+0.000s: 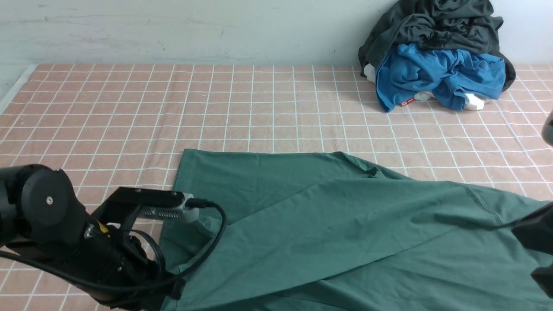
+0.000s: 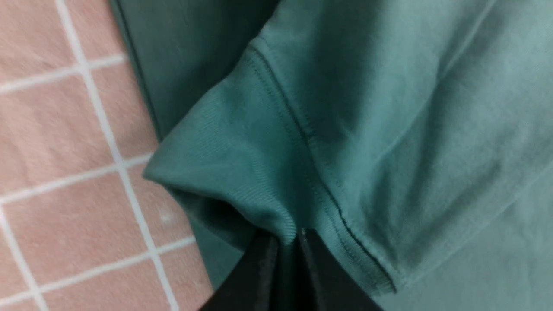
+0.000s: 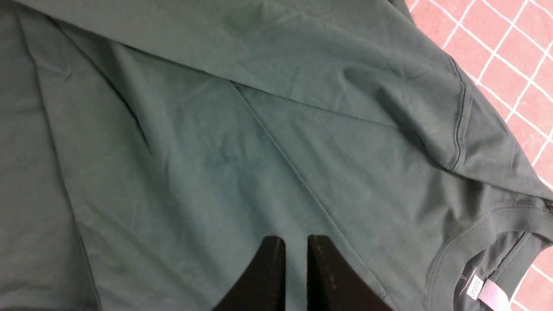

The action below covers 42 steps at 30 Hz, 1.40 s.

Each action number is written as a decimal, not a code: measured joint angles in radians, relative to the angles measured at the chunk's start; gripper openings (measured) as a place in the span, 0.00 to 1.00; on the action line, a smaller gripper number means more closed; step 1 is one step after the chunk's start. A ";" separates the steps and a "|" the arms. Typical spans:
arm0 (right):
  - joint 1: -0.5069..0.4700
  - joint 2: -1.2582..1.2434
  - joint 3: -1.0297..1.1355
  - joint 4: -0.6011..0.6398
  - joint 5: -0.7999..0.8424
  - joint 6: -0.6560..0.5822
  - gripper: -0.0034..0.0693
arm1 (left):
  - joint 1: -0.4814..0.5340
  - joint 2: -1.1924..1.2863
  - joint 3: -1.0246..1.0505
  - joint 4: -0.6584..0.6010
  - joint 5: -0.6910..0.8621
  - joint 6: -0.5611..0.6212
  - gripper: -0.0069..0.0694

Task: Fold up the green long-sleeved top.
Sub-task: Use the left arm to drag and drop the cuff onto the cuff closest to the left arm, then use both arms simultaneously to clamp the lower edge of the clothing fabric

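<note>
Right now my left gripper (image 2: 288, 236) is clamped on the ribbed cuff (image 2: 224, 172) of the green long-sleeved top (image 1: 242, 177). The cuff's edge is bunched between the two black fingers and its free corner juts out over the checked cover (image 1: 259, 108). From that cuff the sleeve (image 1: 302, 233) runs slantwise across the body of the top, up toward the shoulder seam on the cover's right side.

My right gripper (image 3: 296, 242) is high over the chest of the top, close to the ribbed neckline (image 3: 475, 242) and the small white label (image 3: 481, 290) inside it. Its fingers stand nearly together with a thin strip of green showing between them. Whether they pinch cloth or only hang above it, I cannot tell.

The top itself lies spread on the near half of the cover. Its straight hem side is toward the cover's left and its far edge reaches about the cover's middle. Its right part runs out of the front view.

At the cover's far right corner, well apart from the top, sits a heap. A charcoal garment (image 1: 440, 26) is piled over a bright blue garment (image 1: 436, 73), against the pale wall (image 1: 173, 30).
</note>
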 joint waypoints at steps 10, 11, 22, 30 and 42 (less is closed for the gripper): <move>0.000 0.000 0.000 0.000 0.002 0.000 0.17 | -0.051 -0.001 0.022 0.016 -0.079 0.003 0.46; 0.000 0.000 0.000 0.000 0.002 0.000 0.18 | -0.051 -0.003 0.021 0.024 -0.078 0.005 0.51; 0.000 0.000 0.000 0.000 0.002 0.000 0.20 | -0.051 0.035 -0.167 0.099 -0.058 -0.004 0.56; 0.000 0.000 0.000 0.000 0.002 0.000 0.21 | -0.051 0.357 -0.350 0.098 -0.058 0.020 0.25; 0.000 0.000 0.000 -0.060 0.002 0.070 0.22 | -0.051 0.640 -0.684 0.064 -0.066 0.039 0.10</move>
